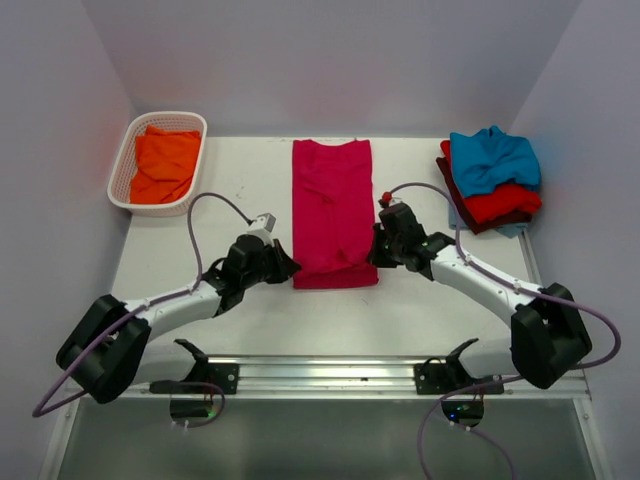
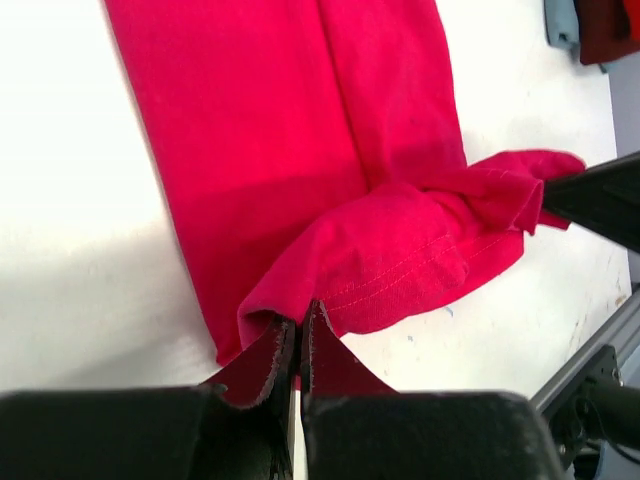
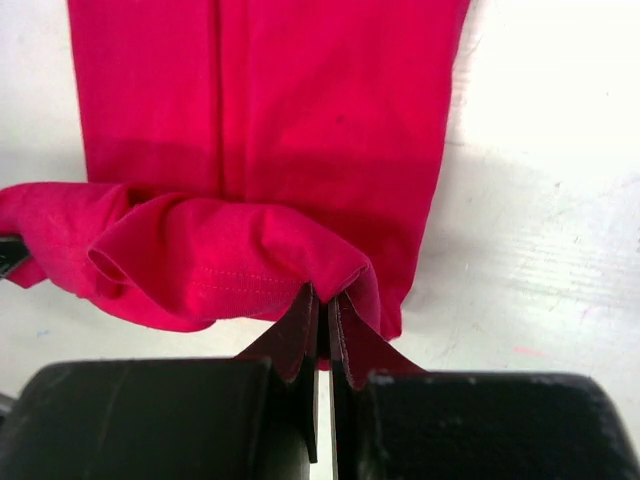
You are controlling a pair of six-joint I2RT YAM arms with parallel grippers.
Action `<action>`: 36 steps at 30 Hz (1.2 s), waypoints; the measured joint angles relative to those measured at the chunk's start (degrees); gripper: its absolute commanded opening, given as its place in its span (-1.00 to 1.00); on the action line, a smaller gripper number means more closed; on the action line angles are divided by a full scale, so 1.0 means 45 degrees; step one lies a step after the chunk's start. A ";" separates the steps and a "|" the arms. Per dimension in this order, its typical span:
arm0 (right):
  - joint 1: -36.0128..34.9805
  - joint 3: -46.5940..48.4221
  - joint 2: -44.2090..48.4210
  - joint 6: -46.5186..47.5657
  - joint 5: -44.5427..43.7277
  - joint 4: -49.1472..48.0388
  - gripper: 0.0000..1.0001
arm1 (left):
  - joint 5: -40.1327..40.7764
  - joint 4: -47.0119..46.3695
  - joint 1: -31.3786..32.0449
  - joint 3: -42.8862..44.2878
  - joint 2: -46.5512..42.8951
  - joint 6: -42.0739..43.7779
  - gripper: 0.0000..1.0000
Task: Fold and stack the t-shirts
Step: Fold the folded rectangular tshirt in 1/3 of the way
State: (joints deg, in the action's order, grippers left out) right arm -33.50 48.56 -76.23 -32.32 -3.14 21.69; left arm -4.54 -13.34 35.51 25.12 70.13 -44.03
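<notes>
At the near end of the pink shirt (image 1: 332,200), you have both hem corners in hand. The left gripper (image 2: 300,325) has its jaws pressed almost together on the near-left corner, with a fold of red-pink cloth pinched between them. The right gripper (image 3: 323,300) is closed the same way on the near-right corner. Between the two, the hem is lifted off the table (image 1: 420,310) and bunches into a loose roll that sags in the middle.

This is the relation that matters for your next move: the shirt lies as a narrow strip with its long axis running straight away from you, and most of the strip lies beyond the grippers. The arms sit even with each other, one at each side edge, so neither is nearer. I judge the step in hand to be the lengthwise fold, carrying the near hem away from you toward the collar end. Move both arms evenly so the hem stays square across the strip.

Beyond the shirt's far end, an orange shirt (image 1: 165,165) sits in the basket (image 1: 120,170) at the far left. At the far right, a teal shirt (image 1: 490,160) tops a red shirt (image 1: 505,203) and a maroon shirt (image 1: 447,183).
</notes>
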 measured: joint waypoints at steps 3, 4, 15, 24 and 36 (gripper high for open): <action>0.0291 0.0102 -0.0695 0.0204 -0.0083 -0.0549 -1.00 | -0.0253 -0.0797 -0.0495 0.0719 0.1273 0.0325 -1.00; 0.0379 0.0155 -0.0913 0.0262 -0.0092 -0.0704 -1.00 | -0.0282 -0.0967 -0.0597 0.0918 0.1579 0.0398 -1.00; 0.1146 0.2424 -0.3628 0.0719 -0.0146 -0.1413 -1.00 | -0.0933 -0.1870 -0.1224 0.2871 0.4226 0.0894 -1.00; 0.2011 0.7951 -0.7242 0.1195 -0.1321 -0.0583 0.30 | -0.1049 -0.1064 -0.3055 0.6756 0.6654 0.1316 1.00; 0.2040 0.3755 -0.3313 0.1413 -0.2244 -0.0418 0.26 | -0.1826 -0.1088 -0.3585 0.4401 0.3915 0.1379 1.00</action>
State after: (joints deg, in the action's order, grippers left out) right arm -24.32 65.45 -91.13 -25.96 -13.23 19.81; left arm -12.75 -18.24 19.38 44.93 87.74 -37.82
